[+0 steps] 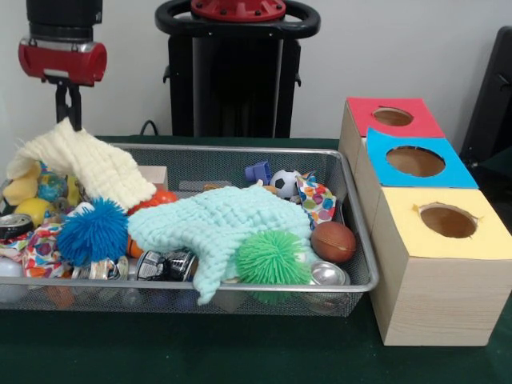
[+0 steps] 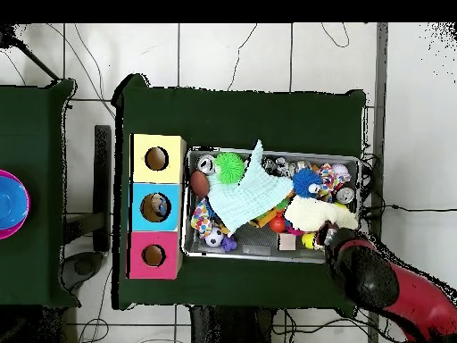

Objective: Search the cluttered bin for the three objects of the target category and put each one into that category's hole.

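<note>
A wire mesh bin (image 1: 240,152) holds a jumble of toys, cans and cloths. My gripper (image 1: 69,120) hangs over its far left corner, fingers together on a raised corner of the cream knitted cloth (image 1: 96,164). In the overhead view the gripper (image 2: 328,236) sits at the bin's lower right, beside the cream cloth (image 2: 314,213). A mint cloth (image 1: 216,224) covers the bin's middle. Around it lie a blue spiky ball (image 1: 94,232), a green spiky ball (image 1: 272,258), a brown ball (image 1: 333,242), a small soccer ball (image 1: 284,182) and drink cans (image 1: 164,264). Things under the cloths are hidden.
Three wooden boxes stand to the right of the bin, each with a round hole on top: red (image 1: 392,117) farthest, blue (image 1: 414,161) in the middle, yellow (image 1: 448,222) nearest. In the overhead view a blue bowl (image 2: 7,201) sits on a side table at the left.
</note>
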